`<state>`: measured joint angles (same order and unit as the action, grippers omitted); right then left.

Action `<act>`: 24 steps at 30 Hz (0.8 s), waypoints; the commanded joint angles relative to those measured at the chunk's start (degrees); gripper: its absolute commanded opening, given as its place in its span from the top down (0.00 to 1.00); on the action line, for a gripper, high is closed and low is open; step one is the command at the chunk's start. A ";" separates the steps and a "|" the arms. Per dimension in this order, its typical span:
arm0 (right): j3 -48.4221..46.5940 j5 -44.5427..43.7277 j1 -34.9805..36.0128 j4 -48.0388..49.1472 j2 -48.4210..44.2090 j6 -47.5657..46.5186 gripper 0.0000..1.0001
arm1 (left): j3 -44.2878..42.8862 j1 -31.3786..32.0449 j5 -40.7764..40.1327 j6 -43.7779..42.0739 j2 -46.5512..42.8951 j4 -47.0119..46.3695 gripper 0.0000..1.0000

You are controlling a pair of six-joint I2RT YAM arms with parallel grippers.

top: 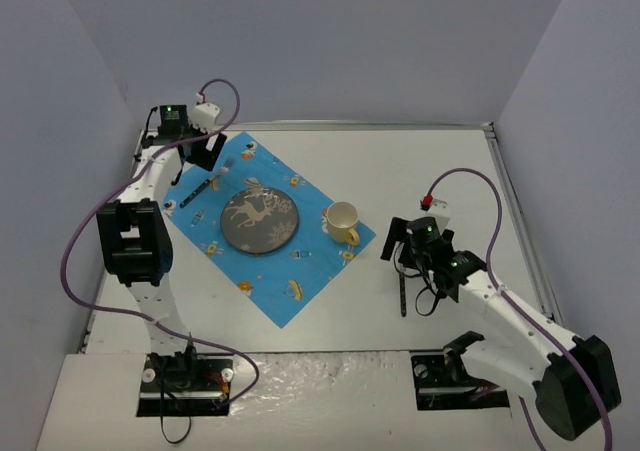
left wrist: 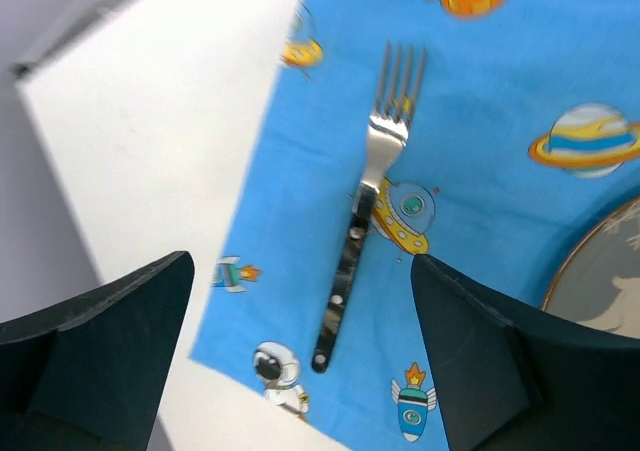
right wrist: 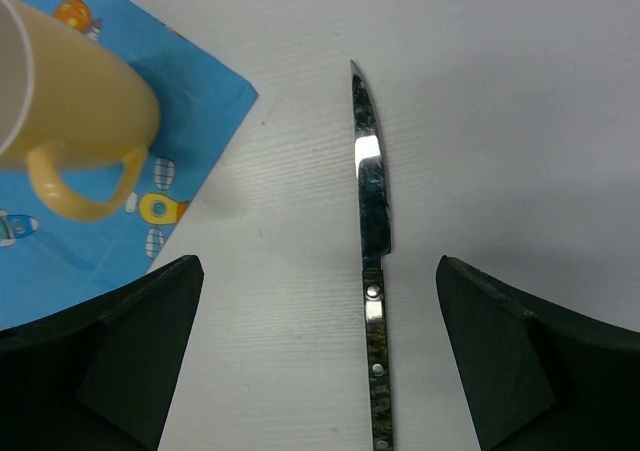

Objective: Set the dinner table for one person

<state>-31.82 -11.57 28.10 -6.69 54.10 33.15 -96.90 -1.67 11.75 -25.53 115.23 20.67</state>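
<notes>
A blue cartoon-printed cloth (top: 300, 261) lies on the white dinner table (top: 450, 161). On it sit a grey plate with a deer print (top: 259, 221), a yellow cup (top: 343, 221) and a fork (top: 200, 189). My left gripper (top: 207, 156) hovers open over the fork (left wrist: 365, 201), whose black handle points toward the left gripper (left wrist: 300, 301). A knife (top: 402, 291) lies on the bare table to the right of the cloth. My right gripper (top: 415, 243) is open above the knife (right wrist: 372, 251), with the handle lying between the fingers of the right gripper (right wrist: 320, 311).
The cup (right wrist: 70, 111) stands near the cloth's right corner, left of the knife. The plate's rim (left wrist: 610, 271) shows to the right of the fork. Grey walls enclose the table on three sides. Cables loop over both arms.
</notes>
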 commanded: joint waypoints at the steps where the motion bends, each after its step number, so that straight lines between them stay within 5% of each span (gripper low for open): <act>1: -4.46 -1.28 0.52 -5.43 9.19 3.29 0.02 | -3.14 0.63 -5.23 10.54 -11.93 -3.82 0.07; 5: -4.62 -2.84 3.69 -6.46 15.73 6.08 0.08 | -5.96 0.94 -15.59 19.12 -16.43 4.07 0.04; 10: -3.67 -5.48 5.74 -6.47 19.83 10.20 0.21 | -6.50 1.06 -17.27 29.81 -23.87 14.98 0.03; 14: -2.51 -5.73 5.74 -5.75 21.25 12.11 0.30 | 2.77 1.06 -12.07 33.52 -33.27 14.09 0.03; 24: -0.34 -5.48 5.57 -4.82 21.23 14.39 0.57 | 25.01 2.99 -13.74 32.39 -53.56 6.44 0.03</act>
<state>-32.78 -15.11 33.65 -11.62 75.72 45.12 -75.80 1.14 -0.76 6.08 68.10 33.39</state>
